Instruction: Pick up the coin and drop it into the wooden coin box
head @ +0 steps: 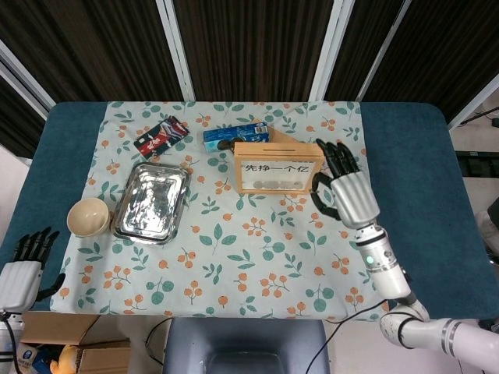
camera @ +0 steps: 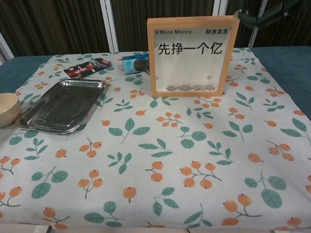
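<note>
right hand [head: 348, 187] up beside the right end of the wooden coin box [head: 278, 168], fingers stretched out toward the far side of the table, thumb curled under; can't tell if a coin is pinched there, nothing visible in it. in the chest view only dark fingertips [camera: 265, 13] show at the top edge, above the box's right corner. box stands upright mid table on the leaf and berry cloth [head: 234, 257], glass front with printed characters, a row of coins [camera: 190, 88] lying along its bottom inside. no loose coin to be made out on the cloth. left hand [head: 23, 273] hangs off the near left corner of the table, fingers straight and apart, holding nothing. steel tray [head: 151, 202] and small bowl [head: 87, 216] left of the box, blue packet [head: 235, 134] just behind it, dark red packet [head: 161, 135] further left.
</note>
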{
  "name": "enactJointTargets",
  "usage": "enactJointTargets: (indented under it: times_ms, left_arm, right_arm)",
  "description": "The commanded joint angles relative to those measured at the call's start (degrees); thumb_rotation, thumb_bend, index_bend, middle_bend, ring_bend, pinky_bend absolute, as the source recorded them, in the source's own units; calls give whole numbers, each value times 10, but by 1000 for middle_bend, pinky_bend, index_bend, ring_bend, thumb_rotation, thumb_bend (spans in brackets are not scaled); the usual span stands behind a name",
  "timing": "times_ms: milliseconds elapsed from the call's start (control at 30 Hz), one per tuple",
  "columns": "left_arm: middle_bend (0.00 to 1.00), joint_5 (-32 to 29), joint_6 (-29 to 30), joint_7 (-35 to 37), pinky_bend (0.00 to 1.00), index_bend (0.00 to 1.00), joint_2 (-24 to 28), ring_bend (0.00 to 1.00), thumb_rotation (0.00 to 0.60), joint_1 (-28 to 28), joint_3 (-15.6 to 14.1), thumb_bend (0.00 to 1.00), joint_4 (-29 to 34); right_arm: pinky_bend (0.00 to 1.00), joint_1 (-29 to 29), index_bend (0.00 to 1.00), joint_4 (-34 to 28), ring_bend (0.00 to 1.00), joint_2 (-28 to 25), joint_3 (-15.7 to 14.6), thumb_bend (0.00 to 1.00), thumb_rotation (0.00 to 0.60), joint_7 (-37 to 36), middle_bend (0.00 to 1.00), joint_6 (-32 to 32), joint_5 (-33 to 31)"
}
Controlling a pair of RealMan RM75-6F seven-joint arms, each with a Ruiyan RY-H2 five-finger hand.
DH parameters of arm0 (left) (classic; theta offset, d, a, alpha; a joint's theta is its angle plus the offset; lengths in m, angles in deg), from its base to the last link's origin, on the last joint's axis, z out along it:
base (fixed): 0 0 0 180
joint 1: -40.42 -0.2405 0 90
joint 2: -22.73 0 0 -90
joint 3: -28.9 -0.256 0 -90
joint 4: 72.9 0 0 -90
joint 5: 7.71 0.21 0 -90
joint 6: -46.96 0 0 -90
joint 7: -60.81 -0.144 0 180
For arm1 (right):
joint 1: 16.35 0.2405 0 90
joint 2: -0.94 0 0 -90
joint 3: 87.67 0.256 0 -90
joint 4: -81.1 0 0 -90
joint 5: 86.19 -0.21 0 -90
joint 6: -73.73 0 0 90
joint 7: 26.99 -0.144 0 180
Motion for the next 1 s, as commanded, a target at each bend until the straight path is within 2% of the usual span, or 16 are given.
enactJointTargets:
  times_ms: [33,200,533,800,1000]
  left_arm:
    - [0,2,-1,-1,0,0,0,0,600,1,-1,313,0]
    - [0,0,-3,-1,0,0,2,0,600,2,0,313,3]
    - [0,-8,-7,6,0,0,8,0,600,1,2,313,4]
    - [0,-13,-12,13,0,0,7,0,600,1,2,315,-3]
    - [0,-15,-18,15,0,0,4,0,600,3,2,315,-10]
  right_arm:
    - [0,40,781,-13,0,-21,44,550,600,45,104,30,-56]
    - [0,100,790,26,0,-18,73,550,600,113,106,89,-134]
    - [0,208,793,118,0,21,79,552,600,197,113,179,-263]
    - [0,252,802,111,0,14,70,577,600,250,118,216,-408]
    - [0,279,804,104,0,9,66,579,600,258,120,220,-496]
